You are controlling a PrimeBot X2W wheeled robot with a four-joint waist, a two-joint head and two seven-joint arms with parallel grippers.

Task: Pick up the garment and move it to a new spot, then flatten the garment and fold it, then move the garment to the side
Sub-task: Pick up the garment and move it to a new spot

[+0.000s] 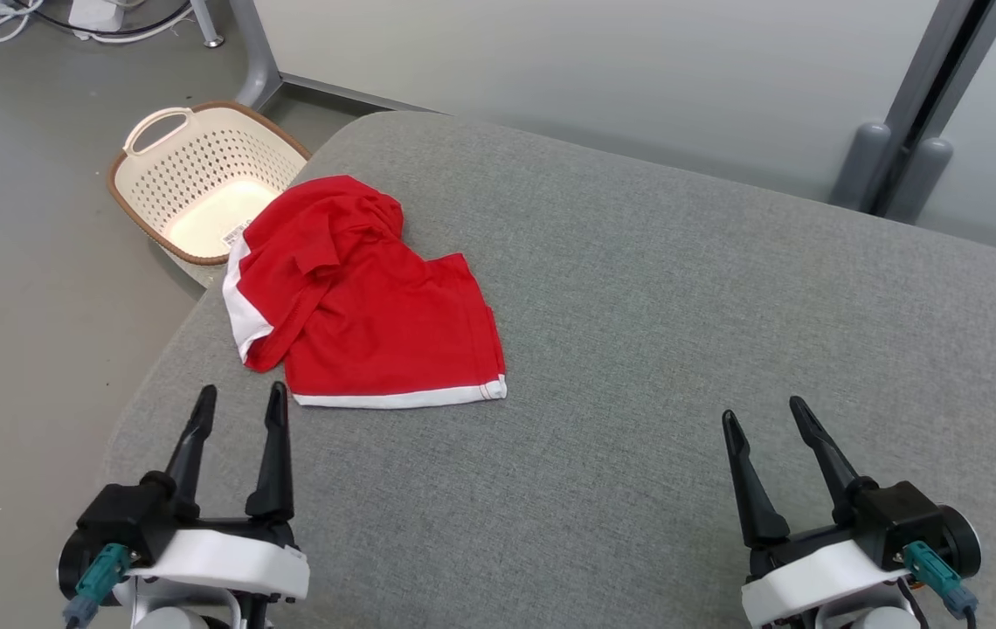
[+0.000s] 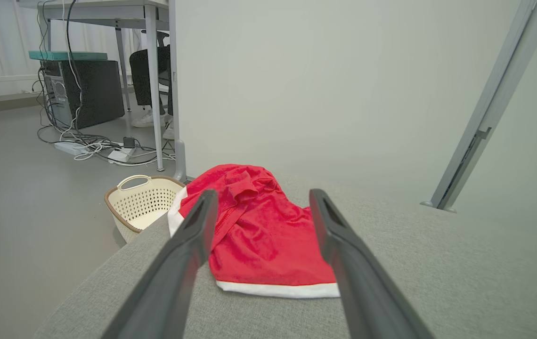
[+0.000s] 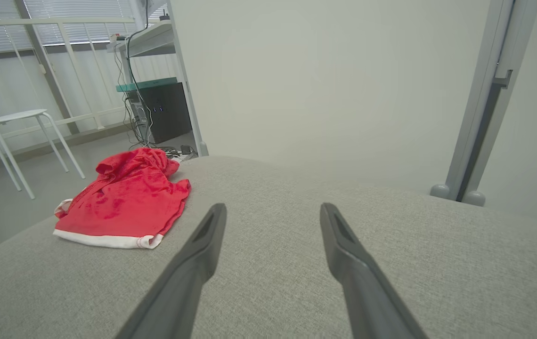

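The garment is red with white trim and lies crumpled near the far left corner of the grey upholstered surface. It also appears in the left wrist view and the right wrist view. My left gripper stands open just short of the garment's white hem, touching nothing. In its own view the left gripper frames the cloth between its fingers. My right gripper is open over bare fabric at the lower right, far from the garment, and its own view shows the right gripper empty.
A cream perforated basket with a brown rim stands on the floor beyond the surface's left corner. A pale wall and a grey post rise behind. A desk, computer tower, cables and a white stool are on the floor to the left.
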